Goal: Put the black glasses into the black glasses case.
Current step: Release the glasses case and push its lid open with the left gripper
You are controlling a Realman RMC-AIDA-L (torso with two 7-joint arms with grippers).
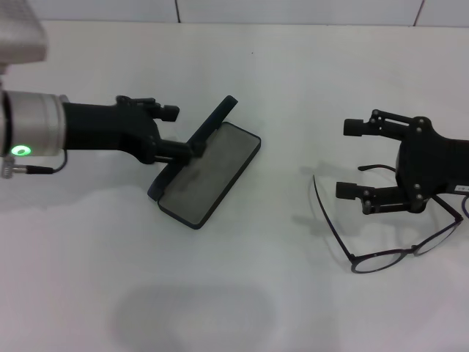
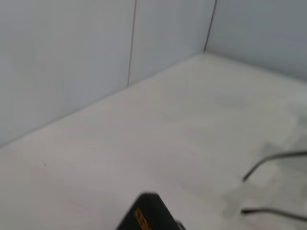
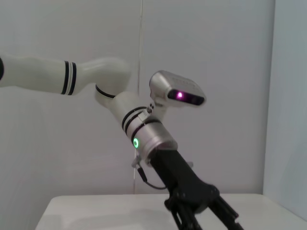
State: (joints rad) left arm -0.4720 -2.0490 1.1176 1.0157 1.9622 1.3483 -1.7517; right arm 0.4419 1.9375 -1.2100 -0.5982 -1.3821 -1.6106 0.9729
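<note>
- The case (image 1: pixel 209 172) lies open on the white table (image 1: pixel 242 293), left of centre, grey lining up, with its lid (image 1: pixel 212 123) standing up at the far-left edge.
- The left gripper (image 1: pixel 192 147) comes in from the left and its fingers are spread apart over the lid edge, so it's not holding the lid up.
- In the left wrist view you only get a black corner of the case (image 2: pixel 148 213) with orange lettering, plus two thin dark temple arms off to the side.
- The glasses (image 1: pixel 396 249) sit on the table on the right, well apart from the case, lenses toward the near edge and temples pointing away.
- The right gripper (image 1: pixel 353 158) hangs right over the glasses, fingers spread apart and holding nothing.
- The right wrist view just shows the left arm (image 3: pixel 144 129) across the table.
</note>
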